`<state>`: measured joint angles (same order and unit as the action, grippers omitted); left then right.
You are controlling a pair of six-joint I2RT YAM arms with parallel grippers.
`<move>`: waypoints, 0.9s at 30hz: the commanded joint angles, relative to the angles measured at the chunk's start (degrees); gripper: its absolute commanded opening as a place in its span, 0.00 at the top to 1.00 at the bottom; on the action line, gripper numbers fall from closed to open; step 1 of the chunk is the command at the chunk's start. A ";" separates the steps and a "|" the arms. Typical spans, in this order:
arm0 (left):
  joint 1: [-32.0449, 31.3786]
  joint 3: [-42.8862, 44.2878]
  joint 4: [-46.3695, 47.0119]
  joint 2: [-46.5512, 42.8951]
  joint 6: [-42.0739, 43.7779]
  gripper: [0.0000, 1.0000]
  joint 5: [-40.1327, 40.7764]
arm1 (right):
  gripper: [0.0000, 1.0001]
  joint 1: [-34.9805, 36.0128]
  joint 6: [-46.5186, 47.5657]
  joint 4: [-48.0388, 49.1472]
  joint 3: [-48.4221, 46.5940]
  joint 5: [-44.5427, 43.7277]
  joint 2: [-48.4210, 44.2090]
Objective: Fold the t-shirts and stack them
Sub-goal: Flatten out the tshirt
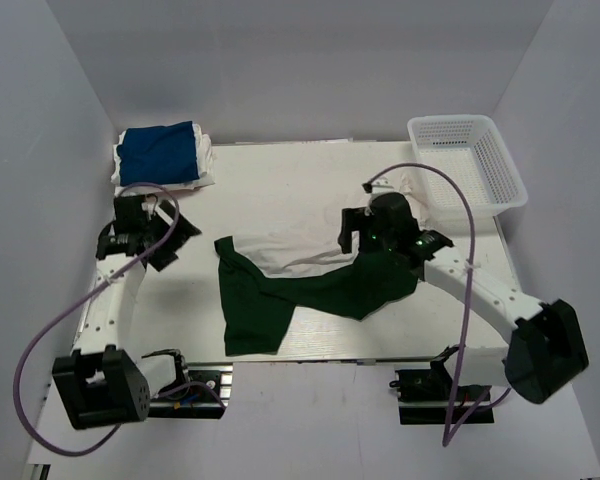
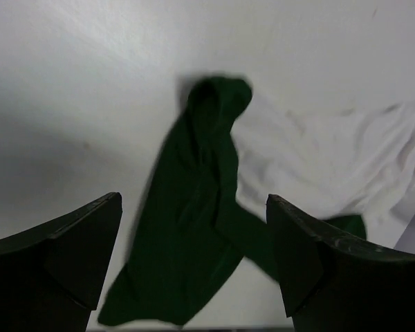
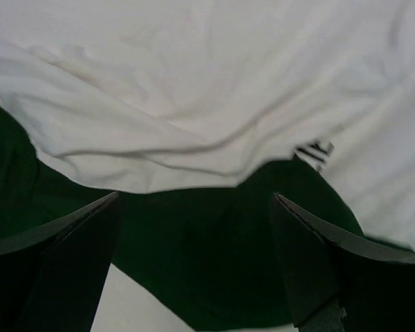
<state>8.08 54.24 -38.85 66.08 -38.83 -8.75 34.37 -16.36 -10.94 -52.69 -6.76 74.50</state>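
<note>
Dark green t-shirt [image 1: 280, 300] lies unfolded and crumpled at mid-table, nr the front edge. One end reaches left and the other runs under the R arm. White t-shirt [image 1: 305, 243] is bunched just behind it, touching and overlapping along the shared edge (can't tell which is on top everywhere). A small bit of black print [image 3: 315, 151] shows on the white in R wrist view. Blue t-shirt [image 1: 158, 150] sits folded at the far-left corner of the table [image 1: 280, 175], with white fabric under/beside it. White mesh basket [image 1: 470, 160] is at the far-right corner, apart from the shirts.

Left gripper [image 2: 194, 207] has fingers spread with nothing between them. It hangs left of the green shirt, not touching. Right gripper [image 3: 194, 204] also has fingers apart, well above the green/white seam, nothing clamped.
</note>
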 commanded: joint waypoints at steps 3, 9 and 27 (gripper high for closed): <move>-4.47 -10.19 -10.71 -6.31 2.00 0.07 -9.61 | 0.10 -1.23 -13.77 -21.09 6.62 -12.03 -10.31; -7.89 -11.08 -15.56 -10.35 0.25 0.08 -7.33 | 0.10 -1.94 -18.09 -24.40 14.09 -11.78 -14.65; -13.26 -3.46 -2.73 -2.20 0.68 0.05 -3.02 | 1.00 -3.17 -11.15 -11.38 12.53 -2.82 -1.37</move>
<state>-4.91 46.19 -46.39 63.16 -38.96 -13.10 31.46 -28.47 -21.93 -36.91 -10.44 74.06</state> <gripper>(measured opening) 0.951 0.016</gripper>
